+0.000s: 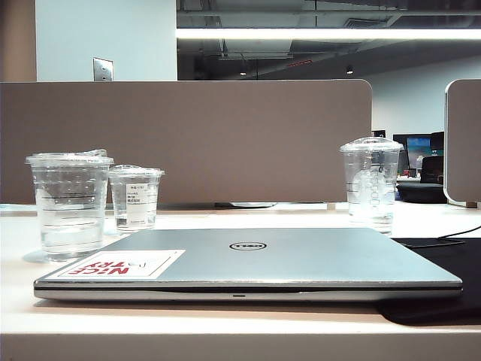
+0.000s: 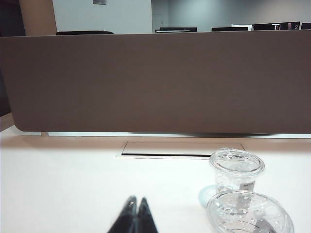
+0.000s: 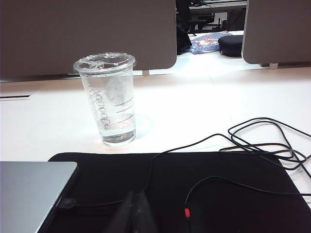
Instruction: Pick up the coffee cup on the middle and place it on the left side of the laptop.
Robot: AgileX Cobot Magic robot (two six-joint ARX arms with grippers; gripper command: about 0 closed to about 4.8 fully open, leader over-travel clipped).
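The white worktop (image 1: 421, 222) carries the closed laptop (image 1: 248, 263) as its central landmark. Left of the laptop stands the coffee cup (image 1: 70, 203), with a shorter labelled cup (image 1: 135, 197) just behind it. Right of the laptop lies a black mat (image 3: 194, 189) with a loose black cable (image 3: 262, 141), and beyond the mat stands a taller cup (image 1: 371, 183).

A long ceiling light strip (image 1: 323, 34) glares white in the exterior view, above a dim background. The white tabletop (image 2: 58, 184) is washed out close to the shut left gripper (image 2: 133, 216) and pale beyond the closed right gripper (image 3: 136, 213). Both grippers' tips are dark and blurred. The slim silver-grey closed laptop (image 1: 248, 259) casts a soft shadow beneath its front edge.
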